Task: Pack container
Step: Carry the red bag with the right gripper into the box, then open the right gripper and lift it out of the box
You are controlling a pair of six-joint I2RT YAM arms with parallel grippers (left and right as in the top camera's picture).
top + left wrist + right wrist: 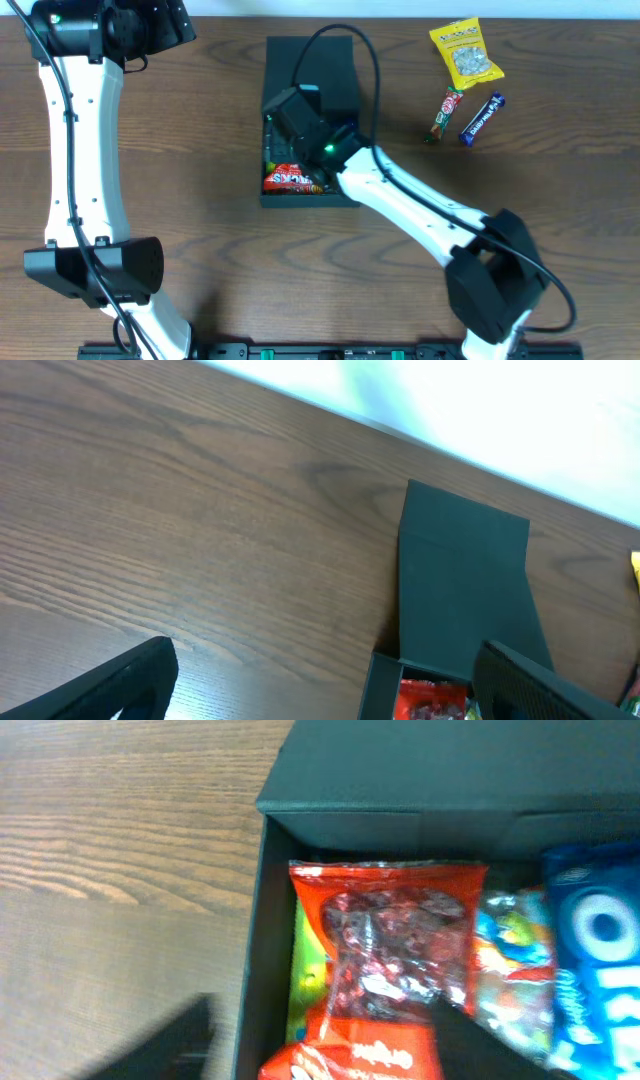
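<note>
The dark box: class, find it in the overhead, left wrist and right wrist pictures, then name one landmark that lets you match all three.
Overhead: the box lies at top centre.
Left wrist: the box is at bottom right, cut off by the lower edge.
Right wrist: the box fills most of the picture, seen close up.
Shared landmark: the red snack packet inside it.

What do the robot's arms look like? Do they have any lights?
The left arm and right arm are smooth white tubes with chunky black joints. Thin black cables loop along them. A tiny green light glows near the right wrist. The fingers are flat and black.
</note>
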